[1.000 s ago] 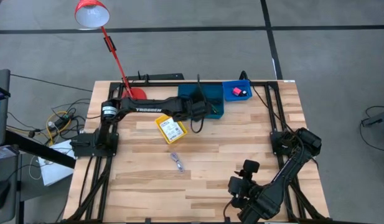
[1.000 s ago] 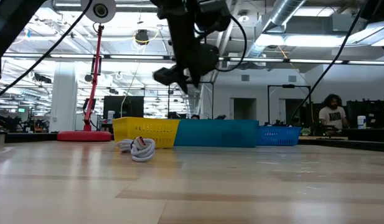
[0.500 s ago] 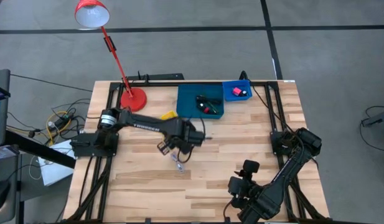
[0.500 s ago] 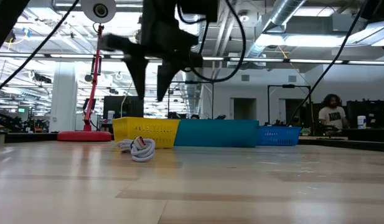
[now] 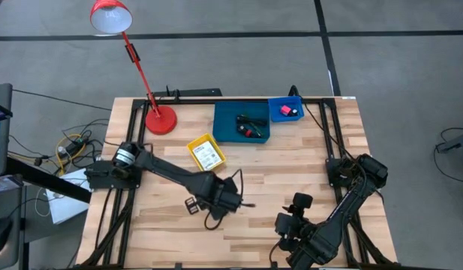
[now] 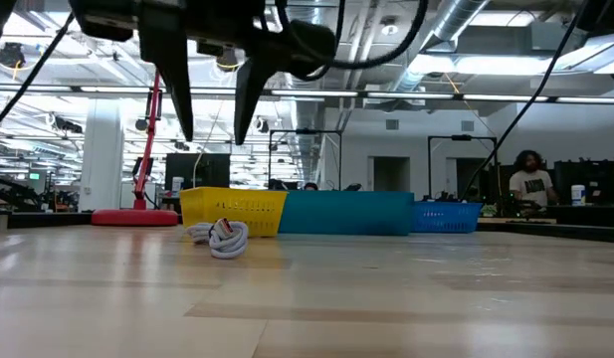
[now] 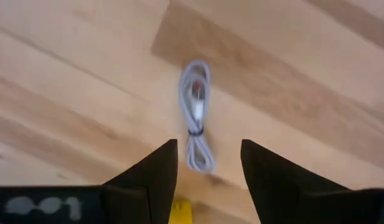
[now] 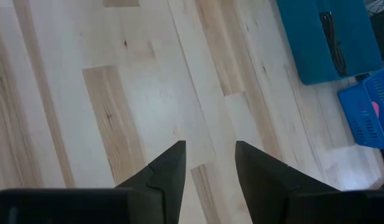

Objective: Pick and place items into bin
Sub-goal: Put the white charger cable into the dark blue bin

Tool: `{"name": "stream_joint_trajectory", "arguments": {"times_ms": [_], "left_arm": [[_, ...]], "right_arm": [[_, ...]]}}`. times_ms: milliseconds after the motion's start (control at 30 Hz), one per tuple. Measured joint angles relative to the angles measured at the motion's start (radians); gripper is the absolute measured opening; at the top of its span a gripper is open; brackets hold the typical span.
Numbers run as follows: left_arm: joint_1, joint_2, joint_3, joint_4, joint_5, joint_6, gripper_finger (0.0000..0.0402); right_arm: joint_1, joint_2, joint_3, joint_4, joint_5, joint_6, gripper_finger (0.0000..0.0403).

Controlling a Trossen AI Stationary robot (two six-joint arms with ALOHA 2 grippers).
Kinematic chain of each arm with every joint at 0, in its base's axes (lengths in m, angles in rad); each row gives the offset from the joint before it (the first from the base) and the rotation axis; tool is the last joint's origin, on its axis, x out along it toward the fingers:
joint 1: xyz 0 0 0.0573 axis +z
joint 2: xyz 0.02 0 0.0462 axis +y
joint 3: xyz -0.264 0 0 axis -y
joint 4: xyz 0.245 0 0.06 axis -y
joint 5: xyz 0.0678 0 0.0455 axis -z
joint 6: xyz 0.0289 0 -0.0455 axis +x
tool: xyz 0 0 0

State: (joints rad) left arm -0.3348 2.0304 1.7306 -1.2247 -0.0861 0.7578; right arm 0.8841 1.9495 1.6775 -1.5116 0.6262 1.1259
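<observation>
A small coil of grey-white cable (image 7: 196,118) lies flat on the wooden table (image 5: 291,176), seen in the low view as a pale coil (image 6: 219,237). My left gripper (image 7: 209,155) hangs open above it, pointing down, fingers (image 6: 177,99) well clear of the coil. In the high view this gripper (image 5: 222,199) hides the coil. A teal bin (image 5: 242,122) at the far edge holds black cable pieces and a red-black stick. A pink bit lies in the blue bin (image 5: 286,110). My right gripper (image 8: 210,162) waits open near the table's near right corner (image 5: 295,225).
A yellow bin (image 5: 206,153) with a white card in it stands between the teal bin and my left gripper. A red desk lamp (image 5: 160,120) stands at the far left. Black frame rails run along the table's left and right sides.
My left gripper has swung from the teal bin at the far edge toward the near edge, passing the yellow bin, and now stands over the cable coil. It has turned about and tipped to point straight down. Its fingers have stayed open.
</observation>
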Motion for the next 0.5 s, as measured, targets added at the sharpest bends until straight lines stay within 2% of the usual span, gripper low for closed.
{"name": "stream_joint_trajectory", "arguments": {"times_ms": [300, 500], "left_arm": [[-0.029, -0.001, -0.147, 0.150, 0.002, 0.007, 0.0166], [-0.029, -0.001, -0.246, 0.195, -0.062, 0.012, 0.0166]], "right_arm": [[0.000, 0.000, 0.000, 0.002, 0.000, 0.000, 0.0134], [0.000, 0.000, 0.000, 0.003, 0.001, -0.002, 0.0134]]}}
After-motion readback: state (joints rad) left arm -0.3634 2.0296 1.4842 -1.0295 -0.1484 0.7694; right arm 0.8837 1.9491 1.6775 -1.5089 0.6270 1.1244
